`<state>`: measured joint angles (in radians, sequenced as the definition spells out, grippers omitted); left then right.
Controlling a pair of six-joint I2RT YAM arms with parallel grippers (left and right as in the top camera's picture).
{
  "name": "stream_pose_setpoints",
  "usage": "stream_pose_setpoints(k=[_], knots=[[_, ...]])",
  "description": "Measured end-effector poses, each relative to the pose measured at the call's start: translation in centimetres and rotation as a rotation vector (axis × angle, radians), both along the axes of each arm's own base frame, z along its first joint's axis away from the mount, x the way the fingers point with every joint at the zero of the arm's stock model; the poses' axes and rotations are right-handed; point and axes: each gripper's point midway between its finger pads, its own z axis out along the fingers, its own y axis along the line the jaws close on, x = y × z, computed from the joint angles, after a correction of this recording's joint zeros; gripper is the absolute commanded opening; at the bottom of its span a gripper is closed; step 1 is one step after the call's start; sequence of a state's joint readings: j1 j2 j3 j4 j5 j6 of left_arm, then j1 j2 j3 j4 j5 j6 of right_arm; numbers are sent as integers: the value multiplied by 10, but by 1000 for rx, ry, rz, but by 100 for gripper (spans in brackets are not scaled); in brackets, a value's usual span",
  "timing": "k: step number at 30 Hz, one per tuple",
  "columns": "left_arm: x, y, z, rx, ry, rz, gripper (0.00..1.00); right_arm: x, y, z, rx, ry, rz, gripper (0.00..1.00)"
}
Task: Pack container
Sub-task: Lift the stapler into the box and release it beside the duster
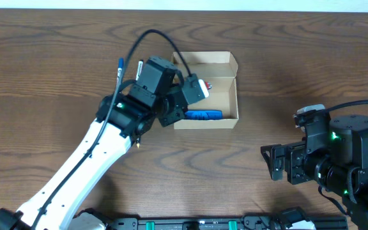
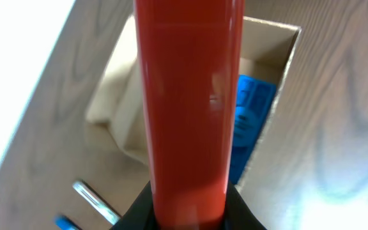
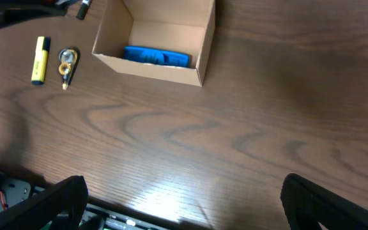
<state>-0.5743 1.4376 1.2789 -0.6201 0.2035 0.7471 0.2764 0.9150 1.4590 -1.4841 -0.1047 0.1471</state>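
- Even, fairly bright light is falling from above on the wooden table. Soft shadows are lying beside the left arm and inside the cardboard box.
- Small green lights are glowing on the right arm.
- In the left wrist view, the red marker is sitting so near the lens that it is blurring. The far left corner is washing out to white.
- In the right wrist view, white glare is spreading over the near table, and the left edge is sinking into shadow.

Wood-grain table, yellow highlighter just beside a small gold-ringed object
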Motion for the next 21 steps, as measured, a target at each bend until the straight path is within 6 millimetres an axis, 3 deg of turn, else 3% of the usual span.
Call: stream_pose_setpoints(k=[5,11,21], knots=[[15,-7,-28,124,-64,-155,6,0,0,0,0,0,0,99],[47,-15,-56,244,-169,-246,6,0,0,0,0,0,0,99],[61,-17,-105,340,-144,-305,6,0,0,0,0,0,0,99]])
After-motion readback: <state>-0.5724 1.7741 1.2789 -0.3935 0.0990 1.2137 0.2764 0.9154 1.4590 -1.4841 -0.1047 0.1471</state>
